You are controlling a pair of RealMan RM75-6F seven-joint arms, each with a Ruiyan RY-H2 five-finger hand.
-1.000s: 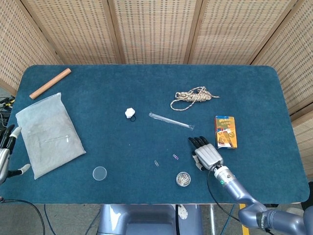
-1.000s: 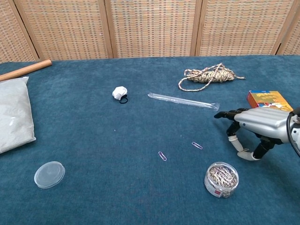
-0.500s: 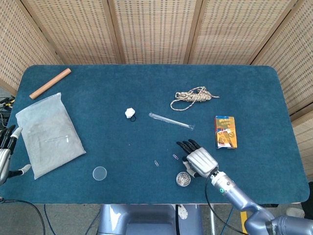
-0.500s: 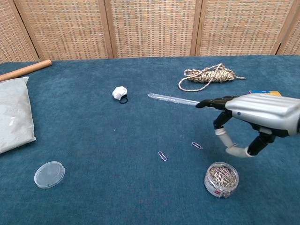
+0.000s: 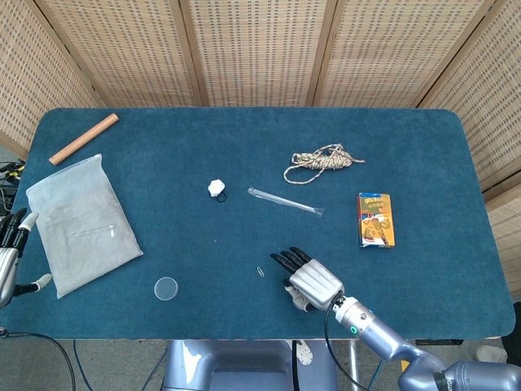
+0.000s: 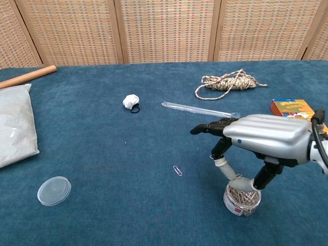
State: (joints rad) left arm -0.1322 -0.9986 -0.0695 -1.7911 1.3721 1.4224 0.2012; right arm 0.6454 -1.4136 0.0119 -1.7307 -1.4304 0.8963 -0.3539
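The table (image 5: 163, 163) had a grey bag (image 5: 81, 224) on the robot's left. The right hand (image 6: 266, 139) hung just over the tub of paper clips (image 6: 241, 197), thumb and finger pinched together and holding a paper clip. One loose clip (image 6: 177, 170) lay nearby. The left hand (image 5: 10, 248) sat open at the table's edge, holding nothing.

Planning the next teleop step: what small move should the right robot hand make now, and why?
Probably lower it slightly: the right robot hand hovers with a pinched paper clip above the small clear tub of paper clips, thumb near its rim, fingers pointing past it toward the loose paper clip.
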